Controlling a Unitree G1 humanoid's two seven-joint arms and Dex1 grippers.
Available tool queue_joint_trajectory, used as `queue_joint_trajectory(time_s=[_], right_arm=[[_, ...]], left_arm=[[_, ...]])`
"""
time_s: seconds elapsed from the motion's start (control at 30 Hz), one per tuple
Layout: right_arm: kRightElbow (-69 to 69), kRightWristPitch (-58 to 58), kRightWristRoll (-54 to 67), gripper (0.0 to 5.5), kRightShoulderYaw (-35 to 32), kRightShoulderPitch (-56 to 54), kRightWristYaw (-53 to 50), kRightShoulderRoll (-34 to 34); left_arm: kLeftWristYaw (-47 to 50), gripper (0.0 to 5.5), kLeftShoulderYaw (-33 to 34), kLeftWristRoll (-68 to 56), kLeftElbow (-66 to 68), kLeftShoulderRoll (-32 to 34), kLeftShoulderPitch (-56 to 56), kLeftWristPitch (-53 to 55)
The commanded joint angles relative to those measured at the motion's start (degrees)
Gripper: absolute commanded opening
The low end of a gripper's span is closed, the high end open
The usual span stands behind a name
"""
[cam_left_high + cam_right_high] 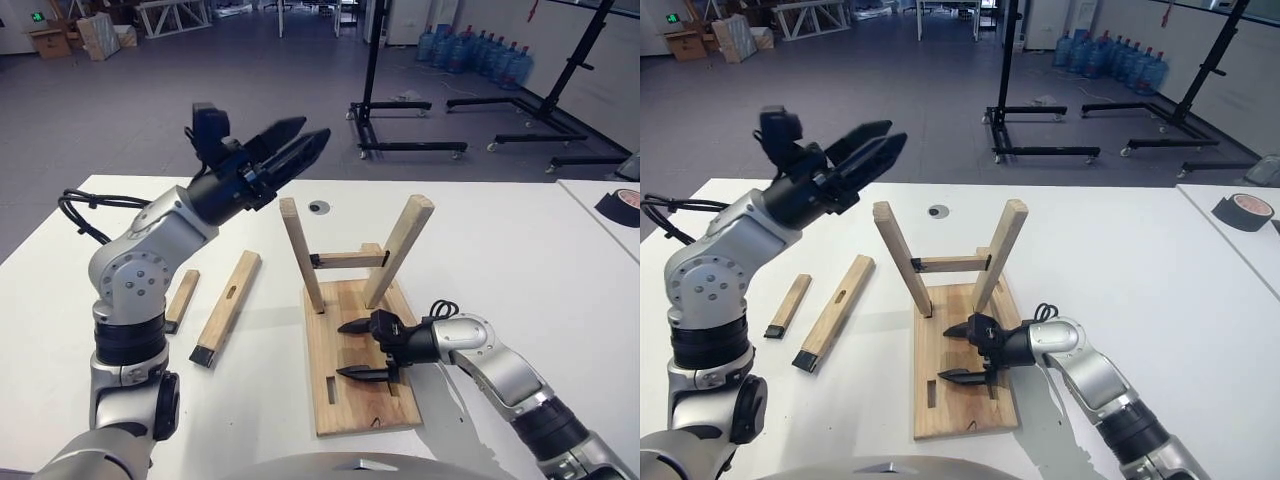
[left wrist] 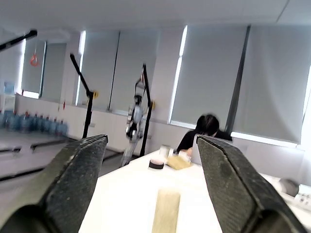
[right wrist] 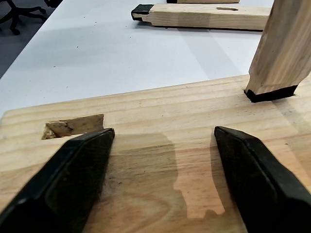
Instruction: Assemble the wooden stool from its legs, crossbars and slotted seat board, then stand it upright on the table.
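The slotted seat board point(image 1: 352, 400) lies flat on the white table. Two legs point(image 1: 302, 255) point(image 1: 398, 250) stand in its far end, splayed apart and joined by a crossbar point(image 1: 350, 260). A loose long leg point(image 1: 227, 305) and a shorter wooden piece point(image 1: 183, 298) lie to the board's left. My right gripper point(image 1: 360, 350) is open just over the middle of the board, its fingers point(image 3: 82, 165) spread near an empty slot point(image 3: 73, 127). My left gripper point(image 1: 300, 145) is open and raised in the air, to the left of the standing legs and above them.
A black tape roll point(image 1: 622, 205) lies on a neighbouring table at the right. A small round hole point(image 1: 318, 207) is in the tabletop behind the legs. Black wheeled racks point(image 1: 410, 110) stand on the floor beyond the table's far edge.
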Motion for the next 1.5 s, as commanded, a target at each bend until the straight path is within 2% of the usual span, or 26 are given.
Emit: queue_joint_trajectory(time_s=[0.03,0.37,0.5,0.57,0.63,0.73,0.87,1.0,1.23,1.5], right_arm=[[9.35,4.4,-8.69,3.79,6.11,2.16,-2.31,-1.37],[11.19,3.51,-9.28,3.79,7.94,2.29,-2.94,-1.34],[11.85,3.23,-9.64,3.79,8.32,2.21,-2.96,-1.24],[11.72,3.24,-9.72,3.79,8.48,2.26,-2.95,-1.29],[11.51,3.34,-9.76,3.79,8.58,2.18,-2.91,-1.33],[10.97,3.48,-9.56,3.79,8.4,2.0,-2.9,-1.71],[11.38,3.33,-9.3,3.79,7.72,1.09,-3.08,-2.15],[11.72,3.21,-9.61,3.79,8.21,0.9,-3.41,-1.64],[11.85,2.91,-9.62,3.79,8.86,1.67,-3.65,-1.83],[12.42,2.59,-9.78,3.79,9.11,1.83,-3.95,-1.87]], left_arm=[[-1.98,3.35,-2.34,3.27,2.96,-0.17,-2.49,-0.71],[-5.19,3.35,0.31,3.5,5.68,0.57,-9.07,-1.95],[-3.2,3.35,2.38,0.17,6.93,-1.54,-13.12,-0.57],[-2.85,3.35,-0.44,-1.4,8.45,-1.39,-9.2,5.9],[-4.61,3.35,-6.01,-0.95,9.82,-0.88,0.39,11.07],[-9.03,3.35,-15.46,5.31,13.13,1.01,13.44,11.04],[-10.95,3.35,-17.69,7.05,15.59,1.17,14.42,8.38],[-9.92,3.35,-14.92,5.97,15.1,-0.65,10.58,4.72],[-5.78,3.35,-2.59,1.69,6.05,-2.59,-4.6,-6.09],[-1.88,3.35,7.29,-7.22,4.17,0.52,-12.79,-3.48]])
